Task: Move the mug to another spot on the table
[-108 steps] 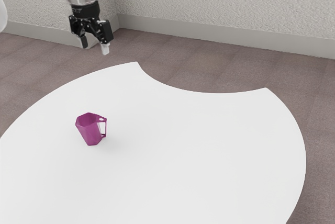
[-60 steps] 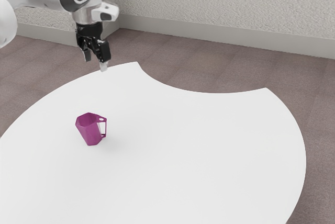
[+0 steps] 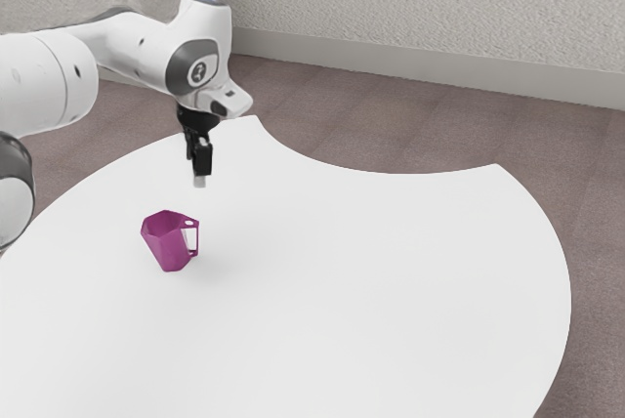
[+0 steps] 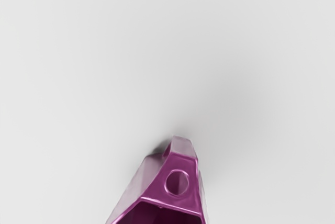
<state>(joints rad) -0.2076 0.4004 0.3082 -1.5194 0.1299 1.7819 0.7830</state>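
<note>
A purple faceted mug (image 3: 171,240) stands upright on the white table (image 3: 391,271), its handle toward the exterior view's right. My gripper (image 3: 199,182) hangs in the air above and a little behind the mug, seen edge-on and pointing down. It is open and holds nothing. In the wrist view the mug (image 4: 162,192) lies just under the hand, rim and handle showing, with bare tabletop (image 4: 157,51) beyond it.
The table is round with a curved notch (image 3: 322,159) cut in its far edge. Brown floor (image 3: 439,115) and a pale wall with a skirting board (image 3: 439,62) lie behind. Wide free tabletop stretches to the exterior view's right of the mug.
My hand has dropped from high near the wall down over the table toward the mug, and turned edge-on to the camera. The mug has stayed put.
</note>
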